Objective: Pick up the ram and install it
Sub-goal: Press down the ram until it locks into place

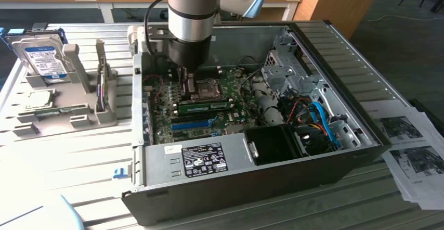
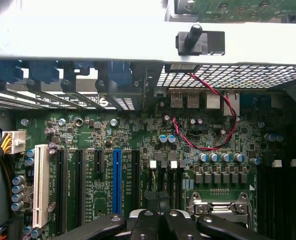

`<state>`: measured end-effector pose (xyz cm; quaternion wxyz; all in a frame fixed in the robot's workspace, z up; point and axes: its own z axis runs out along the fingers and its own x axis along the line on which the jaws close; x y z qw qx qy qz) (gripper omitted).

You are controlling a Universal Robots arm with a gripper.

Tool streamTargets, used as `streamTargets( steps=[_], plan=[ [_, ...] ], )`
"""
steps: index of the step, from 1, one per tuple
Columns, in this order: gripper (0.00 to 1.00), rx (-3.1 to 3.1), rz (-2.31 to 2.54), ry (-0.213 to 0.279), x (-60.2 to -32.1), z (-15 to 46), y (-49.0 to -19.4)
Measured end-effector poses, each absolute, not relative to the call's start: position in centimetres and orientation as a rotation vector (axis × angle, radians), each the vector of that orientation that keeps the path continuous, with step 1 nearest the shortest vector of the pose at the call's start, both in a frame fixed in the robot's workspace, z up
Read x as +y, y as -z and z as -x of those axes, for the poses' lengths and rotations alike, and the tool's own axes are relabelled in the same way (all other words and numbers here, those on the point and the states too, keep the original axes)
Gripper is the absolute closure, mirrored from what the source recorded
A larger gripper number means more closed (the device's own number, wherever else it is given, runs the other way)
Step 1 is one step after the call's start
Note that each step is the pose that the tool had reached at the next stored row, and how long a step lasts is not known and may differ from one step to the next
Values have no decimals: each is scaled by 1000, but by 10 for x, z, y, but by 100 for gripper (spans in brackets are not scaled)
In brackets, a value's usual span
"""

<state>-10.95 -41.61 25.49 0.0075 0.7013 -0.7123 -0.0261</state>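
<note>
Right now the gripper (image 1: 186,79) hangs inside the open case (image 1: 361,94), low over the motherboard (image 2: 138,145) beside the CPU socket (image 1: 207,88). Its fingers (image 2: 157,220) are closed together with nothing visibly between them. A green ram (image 1: 205,105) stick lies in a slot just in front of the socket, near the gripper, its long axis running across the board toward the exterior view's right
</note>
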Motion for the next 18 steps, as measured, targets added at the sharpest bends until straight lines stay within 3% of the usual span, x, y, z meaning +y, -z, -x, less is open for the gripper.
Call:
streamTargets(
  steps=[18],
  plan=[
    [91,-2227,-2193,82,-416,110,-239]
  ],
)
